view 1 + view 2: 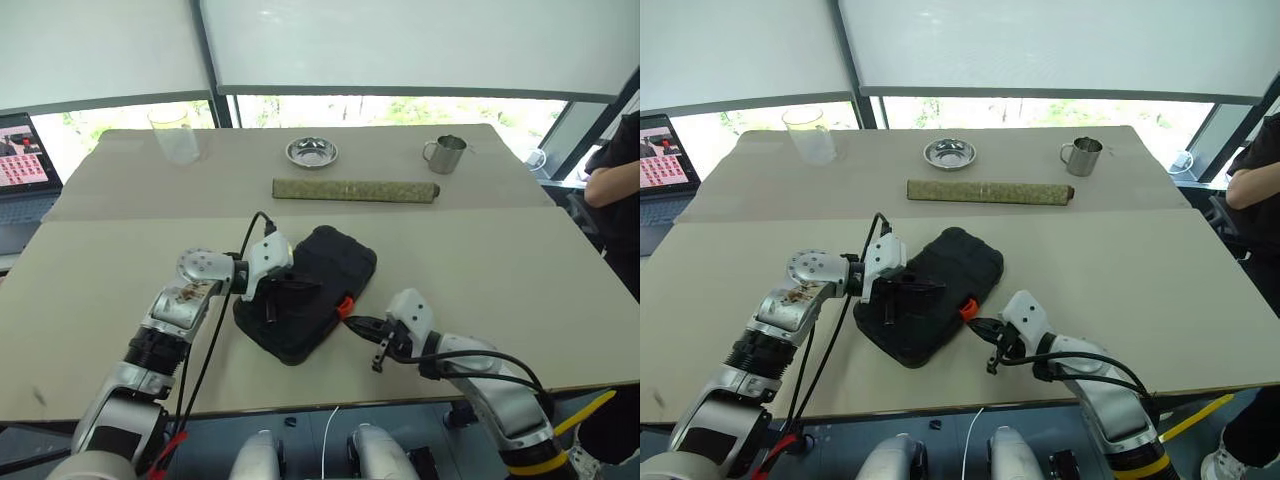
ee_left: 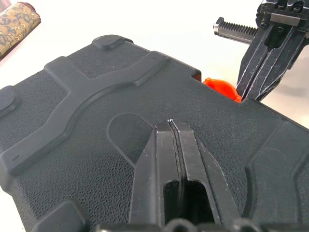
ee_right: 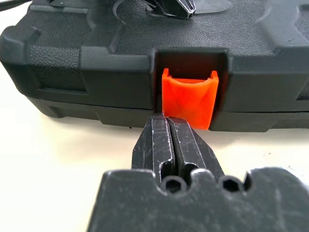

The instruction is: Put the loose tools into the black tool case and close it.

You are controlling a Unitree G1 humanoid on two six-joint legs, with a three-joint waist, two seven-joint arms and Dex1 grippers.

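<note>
Case: while you watched, the black tool case (image 1: 315,290) lay closed on the table (image 1: 90,290), near its front edge.
Left gripper (image 2: 172,126): fingers pressed together, tips resting on the case's textured lid, holding nothing.
Right gripper (image 3: 168,124): fingers clenched empty, tips at the lower edge of the orange latch (image 3: 187,96).
Latch: you saw it standing out from its recess.

Left gripper (image 2: 174,126) with fingers pressed together, tips resting on the textured lid of the closed black tool case (image 2: 87,121). Orange latch (image 2: 223,89) at the case's right edge. Right gripper (image 2: 244,94), fingers also together, tips at the latch. Patterned roll end (image 2: 17,17) on the table (image 2: 159,24) beyond.
</note>
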